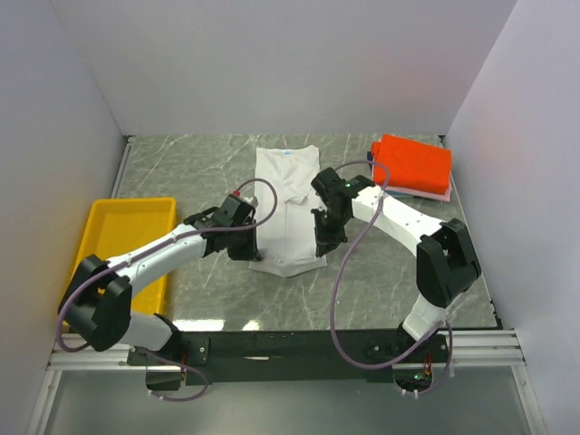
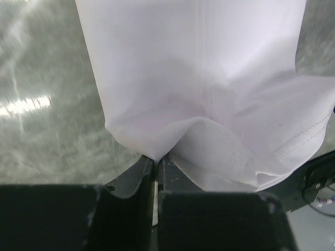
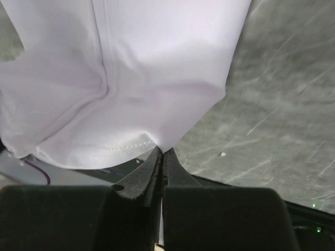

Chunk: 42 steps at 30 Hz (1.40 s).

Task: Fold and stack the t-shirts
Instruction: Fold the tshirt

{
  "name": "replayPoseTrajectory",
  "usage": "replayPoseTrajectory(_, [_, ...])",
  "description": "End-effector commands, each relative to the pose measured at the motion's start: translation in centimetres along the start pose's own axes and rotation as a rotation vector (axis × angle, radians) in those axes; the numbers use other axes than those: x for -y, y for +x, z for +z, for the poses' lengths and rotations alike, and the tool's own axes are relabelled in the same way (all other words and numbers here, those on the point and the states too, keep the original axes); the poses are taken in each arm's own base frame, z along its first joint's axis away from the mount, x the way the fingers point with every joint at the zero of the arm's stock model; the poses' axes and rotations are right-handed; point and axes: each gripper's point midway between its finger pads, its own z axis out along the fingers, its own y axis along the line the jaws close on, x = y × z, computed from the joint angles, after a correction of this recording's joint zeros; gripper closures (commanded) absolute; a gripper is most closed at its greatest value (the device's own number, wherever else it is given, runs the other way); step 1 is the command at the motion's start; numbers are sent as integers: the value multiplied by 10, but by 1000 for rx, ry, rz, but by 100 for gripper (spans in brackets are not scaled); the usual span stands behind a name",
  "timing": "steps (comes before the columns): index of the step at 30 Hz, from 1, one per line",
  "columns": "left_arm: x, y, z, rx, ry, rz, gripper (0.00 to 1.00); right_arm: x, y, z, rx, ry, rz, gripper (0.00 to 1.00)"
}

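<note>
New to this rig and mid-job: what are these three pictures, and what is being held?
Two robot arms stand at the table's near edge. One picture looks down from above; the other two come from wrist cameras. On the grey marbled table lie a long white cloth t-shirt, a folded orange-red t-shirt far right, and a yellow plastic tray left. The left end effector and the right end effector each pinch the white shirt's near edge.

Bright, even light; glare on the table point(image 2: 26, 104); white t-shirt point(image 2: 199, 78) softly blurred.
</note>
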Motion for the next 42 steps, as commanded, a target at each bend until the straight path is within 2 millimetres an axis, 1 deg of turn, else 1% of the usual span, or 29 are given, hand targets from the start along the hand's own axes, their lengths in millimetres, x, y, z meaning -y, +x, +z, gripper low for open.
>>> replayPoseTrajectory(1, [13,-47,1,100,29,48,100,5,-35,-5,56,27,-1,100])
replayPoseTrajectory(2, [12,-55,3,112,26,40,100,3,-49,-11,83,18,5,100])
replayPoseTrajectory(3, [9,-59,9,103,13,36,100,3,-54,-11,89,18,4,100])
replayPoseTrajectory(4, [8,-65,11,110,9,33,100,4,-61,-11,98,21,2,100])
replayPoseTrajectory(5, [6,-76,15,121,0,25,100,5,-74,-12,114,21,10,100])
replayPoseTrajectory(7, [2,-85,20,124,-17,16,100,7,-87,-12,127,25,8,100])
replayPoseTrajectory(8, [2,-96,19,143,-18,13,100,9,-93,-7,123,33,14,100])
replayPoseTrajectory(9, [1,-100,26,139,-22,9,100,6,-104,-10,146,22,12,100])
replayPoseTrajectory(10, [1,-105,27,147,-19,8,100,12,-110,-3,134,27,23,100])
replayPoseTrajectory(11, [5,-115,27,161,-7,6,100,11,-116,-1,138,22,25,100])
replayPoseTrajectory(12, [3,-117,34,153,-13,1,100,8,-127,-4,157,11,22,100])
replayPoseTrajectory(13, [4,-123,36,163,-10,-3,100,12,-134,4,145,20,23,100])
replayPoseTrajectory(14, [8,-133,35,179,-2,-6,100,13,-139,6,146,25,23,100])
replayPoseTrajectory(15, [3,-137,41,175,-13,-18,100,11,-150,1,167,20,21,100])
replayPoseTrajectory(16, [6,-148,40,198,-2,-21,100,14,-154,9,154,27,24,100])
replayPoseTrajectory(17, [4,-153,42,202,0,-36,100,14,-165,5,177,20,28,100])
replayPoseTrajectory(19, [2,-160,48,200,3,-50,100,16,-172,11,171,19,44,100])
replayPoseTrajectory(20, [3,-168,48,213,12,-57,100,16,-176,11,175,16,44,100])
replayPoseTrajectory(21, [0,-170,52,210,9,-66,100,17,-182,8,188,14,51,100])
replayPoseTrajectory(23, [-4,-179,52,221,7,-78,100,21,-186,13,183,14,59,100])
replayPoseTrajectory(24, [-6,-179,54,217,4,-81,100,22,-190,10,191,11,64,100])
replayPoseTrajectory(29, [-19,-191,54,237,10,-119,100,29,-202,12,201,3,84,100])
replayPoseTrajectory(32, [-19,-199,57,248,50,-128,100,32,-209,16,201,-2,89,100])
replayPoseTrajectory(34, [-20,-204,64,248,69,-129,100,35,-214,21,196,2,92,100])
replayPoseTrajectory(36, [-21,-206,70,238,92,-133,100,37,-221,20,207,-3,95,100])
replayPoseTrajectory(38, [-20,-214,72,251,116,-137,100,40,-225,27,203,-5,102,100])
replayPoseTrajectory(39, [-20,-214,76,242,125,-139,100,39,-229,27,212,-13,104,100])
replayPoseTrajectory(41, [-20,-220,77,249,141,-134,100,42,-234,31,215,-17,113,100])
replayPoseTrajectory(42, [-18,-219,81,237,156,-132,100,43,-235,32,215,-19,117,100])
